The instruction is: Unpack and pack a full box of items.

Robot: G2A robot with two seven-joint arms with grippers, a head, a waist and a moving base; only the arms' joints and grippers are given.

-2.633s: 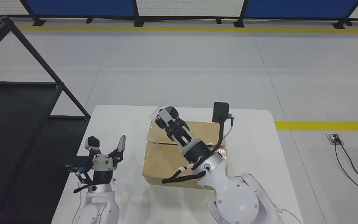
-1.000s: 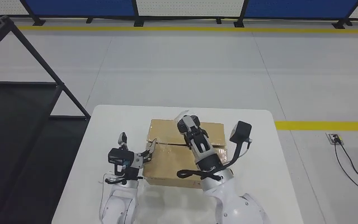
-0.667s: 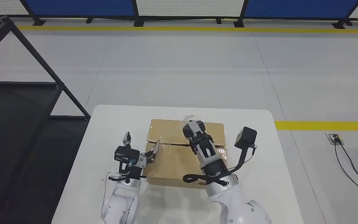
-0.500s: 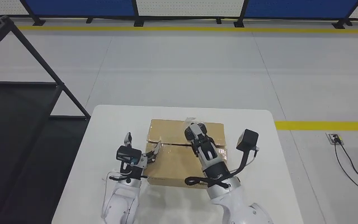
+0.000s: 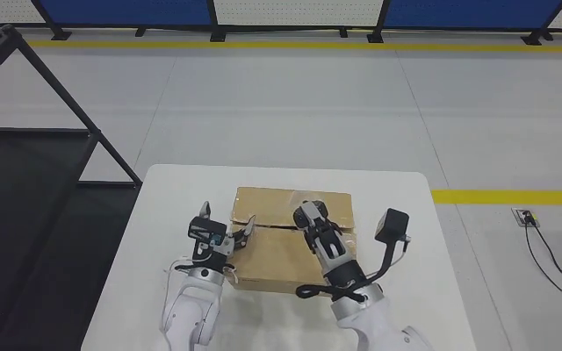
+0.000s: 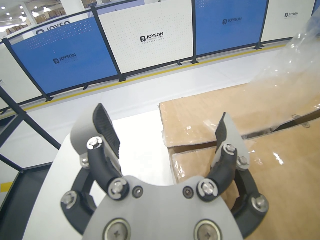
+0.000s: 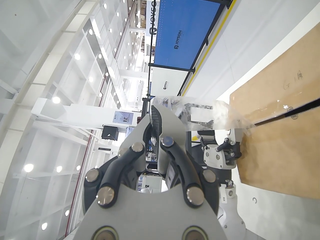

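- The cardboard box sits at the middle of the white table, with its long sides running from 9 to 3 o'clock.
- Its two top flaps lie down flat, with a narrow dark gap along the seam between them. What is inside cannot be seen.
- A strip of clear tape rises off the top of the box. One end is at the seam and the other is between the fingers of the right gripper.
- The right gripper hangs over the box top, just toward 12 o'clock from the seam. Its fingers are pinched together on the free end of the clear tape.
- The left gripper is at the 9 o'clock edge of the box, level with the seam. Its fingers are spread wide and hold nothing. In the left wrist view, one fingertip is over the box at the edge of the flap, and the other is over the table.
- The right wrist view shows the left gripper against the side of the box.
- A black metal rack stands beside the table at 9 o'clock.
- The floor is pale grey. One yellow line runs off at 3 o'clock, and another runs along the foot of a fence of blue and white panels at 12 o'clock.
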